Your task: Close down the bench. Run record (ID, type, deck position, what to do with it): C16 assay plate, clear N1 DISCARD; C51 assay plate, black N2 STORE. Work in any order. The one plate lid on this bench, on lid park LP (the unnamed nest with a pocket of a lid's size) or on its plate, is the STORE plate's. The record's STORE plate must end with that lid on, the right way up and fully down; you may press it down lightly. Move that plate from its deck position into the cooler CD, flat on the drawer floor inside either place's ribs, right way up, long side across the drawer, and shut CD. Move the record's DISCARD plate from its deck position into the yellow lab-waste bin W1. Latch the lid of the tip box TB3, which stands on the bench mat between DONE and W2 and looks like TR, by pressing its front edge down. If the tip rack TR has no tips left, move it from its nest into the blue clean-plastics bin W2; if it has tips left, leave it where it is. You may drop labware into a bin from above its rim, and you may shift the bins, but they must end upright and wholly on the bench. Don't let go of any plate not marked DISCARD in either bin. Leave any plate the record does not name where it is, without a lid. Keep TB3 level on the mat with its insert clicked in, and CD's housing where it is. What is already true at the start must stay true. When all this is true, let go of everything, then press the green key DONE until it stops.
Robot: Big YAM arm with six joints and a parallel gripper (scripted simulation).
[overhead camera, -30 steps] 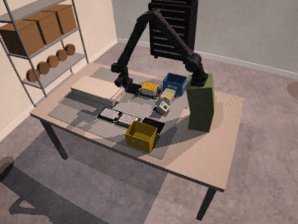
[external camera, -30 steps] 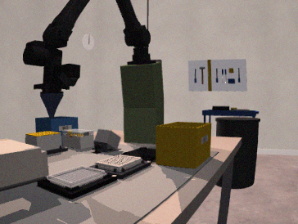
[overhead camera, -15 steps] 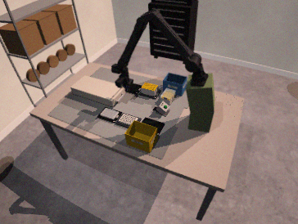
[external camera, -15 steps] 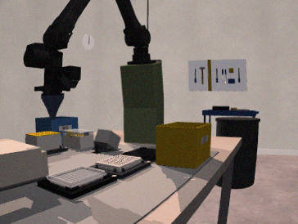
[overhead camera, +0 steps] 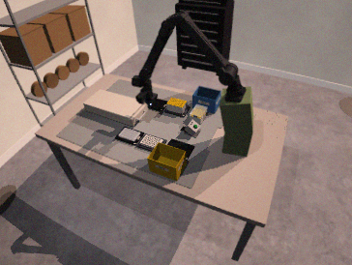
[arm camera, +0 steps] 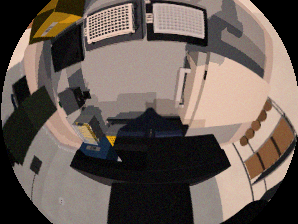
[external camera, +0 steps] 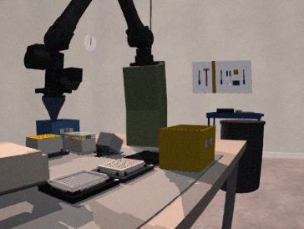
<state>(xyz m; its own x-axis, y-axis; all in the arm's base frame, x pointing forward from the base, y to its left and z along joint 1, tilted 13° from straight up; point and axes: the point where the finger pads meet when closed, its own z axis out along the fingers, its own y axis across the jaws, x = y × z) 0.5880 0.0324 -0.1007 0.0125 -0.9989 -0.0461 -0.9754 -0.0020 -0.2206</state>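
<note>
My gripper is shut and empty. It hangs pointing down over the mat between the cream cooler CD and the tip rack TR, which has a yellow top. In the side view the gripper hovers well above the rack. A clear plate and a white gridded plate sit in black nests near the front. A black flat piece lies behind the yellow bin W1. The tip box TB3 stands by the blue bin W2. The DONE key is a grey wedge with a green button.
The arm's green base block stands tall at the right of the mat. A shelf with boxes is off the table to the left. A dark barrel stands on the floor beyond the table's right end.
</note>
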